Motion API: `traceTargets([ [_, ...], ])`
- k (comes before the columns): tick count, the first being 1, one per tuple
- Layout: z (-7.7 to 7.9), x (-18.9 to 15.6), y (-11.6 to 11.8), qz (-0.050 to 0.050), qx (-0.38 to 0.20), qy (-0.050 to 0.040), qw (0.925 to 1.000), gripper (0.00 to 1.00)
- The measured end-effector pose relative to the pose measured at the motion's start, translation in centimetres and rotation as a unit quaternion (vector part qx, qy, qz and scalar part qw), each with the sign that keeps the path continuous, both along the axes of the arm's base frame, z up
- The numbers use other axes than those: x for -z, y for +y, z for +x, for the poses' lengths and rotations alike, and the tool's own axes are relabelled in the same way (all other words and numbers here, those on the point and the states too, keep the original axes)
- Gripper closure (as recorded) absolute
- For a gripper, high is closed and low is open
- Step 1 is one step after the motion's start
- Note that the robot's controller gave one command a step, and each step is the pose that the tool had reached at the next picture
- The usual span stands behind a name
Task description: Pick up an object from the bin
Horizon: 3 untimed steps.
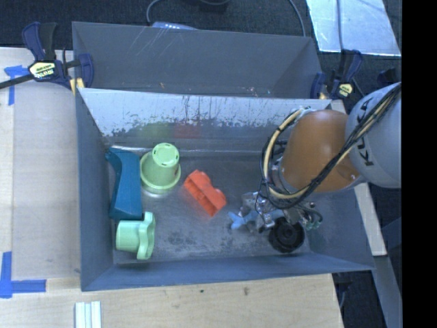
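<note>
Tool [263, 217] is low at the front right of the bin [92, 197], under the arm's orange cover [317, 152]. Can't tell if it's wide or narrow. A small blue bit [237, 221] lies just left of it, and a black round thing [285, 236] is right by it. Orange block [204, 191] is near, mid bin. Green cup [160, 166], blue piece [125, 183] & pale green piece [136, 235] lie close together, on the left.

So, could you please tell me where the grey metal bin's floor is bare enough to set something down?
Barest: the floor along the front wall, between the pale green plastic fitting and the gripper, and behind the orange plastic block. Crowded: the left side, with the teal plastic handle and light green cup.
</note>
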State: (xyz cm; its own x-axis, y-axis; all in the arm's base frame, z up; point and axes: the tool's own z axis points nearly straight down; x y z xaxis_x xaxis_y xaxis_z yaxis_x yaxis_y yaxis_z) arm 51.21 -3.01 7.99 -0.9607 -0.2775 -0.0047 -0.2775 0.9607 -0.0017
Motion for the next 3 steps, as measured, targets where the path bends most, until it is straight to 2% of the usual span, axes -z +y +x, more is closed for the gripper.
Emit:
traceTargets([
  [1,0.0,0.0,0.0,0.0,0.0,0.0,1.0,1.0],
  [2,0.6,-2.9,-0.5,0.0,-0.01,0.0001,0.9999,1.0],
  [3,-1.4,-13.2,-1.2,0.0,-0.014,-0.0014,0.9999,1.0],
])
